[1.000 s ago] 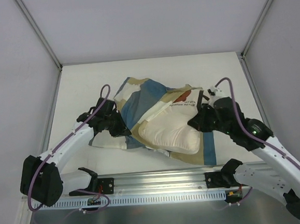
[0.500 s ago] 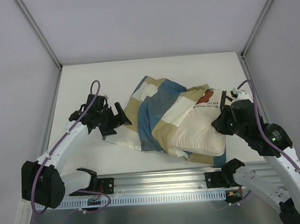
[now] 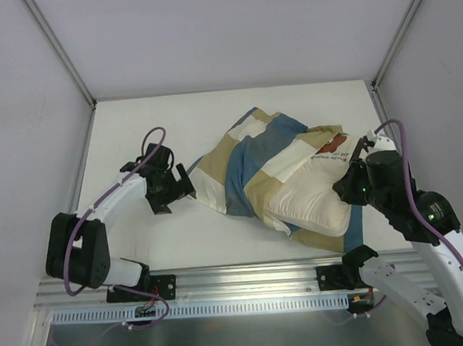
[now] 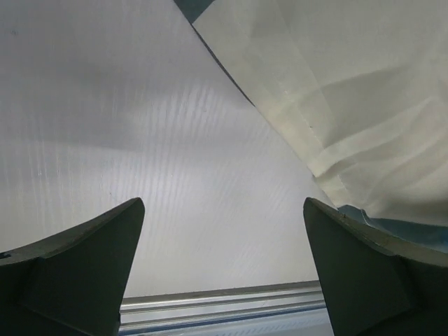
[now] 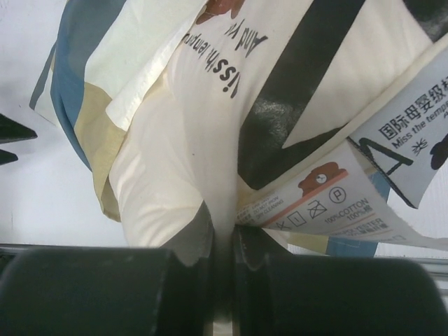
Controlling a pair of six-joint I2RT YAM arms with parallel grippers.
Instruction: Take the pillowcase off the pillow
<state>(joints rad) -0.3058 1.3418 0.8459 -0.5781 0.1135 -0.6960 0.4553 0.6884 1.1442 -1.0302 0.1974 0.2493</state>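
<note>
The checked blue, tan and cream pillowcase [image 3: 246, 160] lies crumpled mid-table, still round part of the pillow [image 3: 310, 199]. The cream pillow sticks out of it at the right. My right gripper [image 3: 346, 186] is shut on the pillow's cream fabric [image 5: 175, 175], beside its printed care label [image 5: 315, 203]; the pillowcase [image 5: 73, 84] shows at the upper left of that view. My left gripper [image 3: 177, 193] stands wide open just left of the pillowcase's edge and holds nothing. In the left wrist view, bare table lies between its fingers [image 4: 77, 273], with the pillowcase [image 4: 350, 91] at the upper right.
The white table [image 3: 132, 133] is walled by grey panels at the back and both sides. A metal rail [image 3: 240, 280] carrying the arm bases runs along the near edge. The right arm's purple cable [image 3: 403, 155] loops near the right wall.
My left gripper has opened and let go of the pillowcase. My right gripper has drawn the pillow, with the case trailing, to the right.
</note>
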